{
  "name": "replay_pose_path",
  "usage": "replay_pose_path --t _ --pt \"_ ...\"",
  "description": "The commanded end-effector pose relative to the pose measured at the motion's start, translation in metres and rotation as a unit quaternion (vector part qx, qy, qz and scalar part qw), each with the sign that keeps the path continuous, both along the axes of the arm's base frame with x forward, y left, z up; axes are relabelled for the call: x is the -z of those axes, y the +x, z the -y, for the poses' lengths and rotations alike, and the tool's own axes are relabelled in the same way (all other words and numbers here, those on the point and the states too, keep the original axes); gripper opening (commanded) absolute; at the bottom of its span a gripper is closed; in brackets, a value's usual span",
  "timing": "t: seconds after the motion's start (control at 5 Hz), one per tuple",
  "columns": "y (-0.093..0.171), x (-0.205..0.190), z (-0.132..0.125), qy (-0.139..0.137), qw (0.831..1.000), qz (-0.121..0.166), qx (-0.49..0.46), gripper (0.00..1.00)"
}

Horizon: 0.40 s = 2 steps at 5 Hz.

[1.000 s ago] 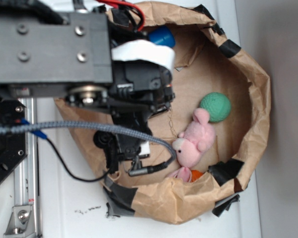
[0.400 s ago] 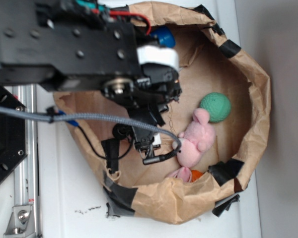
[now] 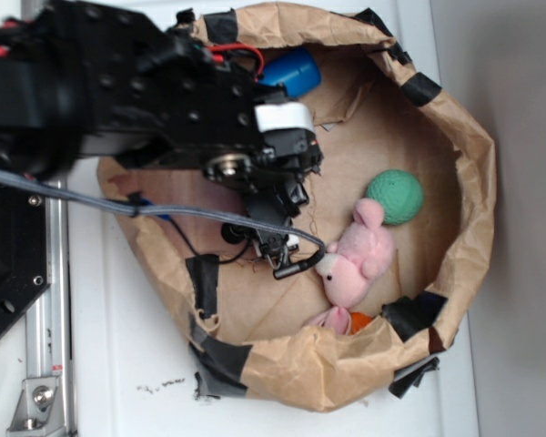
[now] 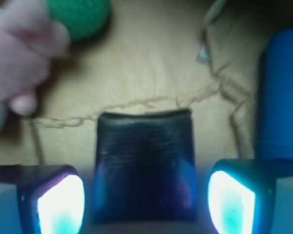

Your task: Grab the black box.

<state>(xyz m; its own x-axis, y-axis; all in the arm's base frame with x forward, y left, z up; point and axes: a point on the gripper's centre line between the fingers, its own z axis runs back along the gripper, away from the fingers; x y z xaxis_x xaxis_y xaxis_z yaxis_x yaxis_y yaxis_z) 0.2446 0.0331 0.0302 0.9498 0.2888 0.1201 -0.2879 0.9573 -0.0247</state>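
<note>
The black box lies flat on the brown paper, small, square and slightly glossy. In the wrist view it sits straight between my two lit fingertips. My gripper is open, with a narrow gap showing on each side between the pads and the box. In the exterior view the gripper reaches down into the paper basin under the black arm, and the arm hides the box there.
A pink plush and a green ball lie just right of the gripper. A blue cylinder rests at the back. The crumpled brown paper wall rings everything. An orange object peeks out beside the plush.
The arm has swung up and to the right in the exterior view. The gripper has shifted from the basin's lower left toward its middle.
</note>
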Motion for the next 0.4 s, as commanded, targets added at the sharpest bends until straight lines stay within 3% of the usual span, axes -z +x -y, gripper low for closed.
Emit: replay_pose_path --t 0.0,0.2 --pt "0.032 0.019 0.019 -0.014 1.000 -0.007 0.009 1.00" --pt "0.037 0.013 0.040 -0.031 0.999 -0.001 0.026 1.00"
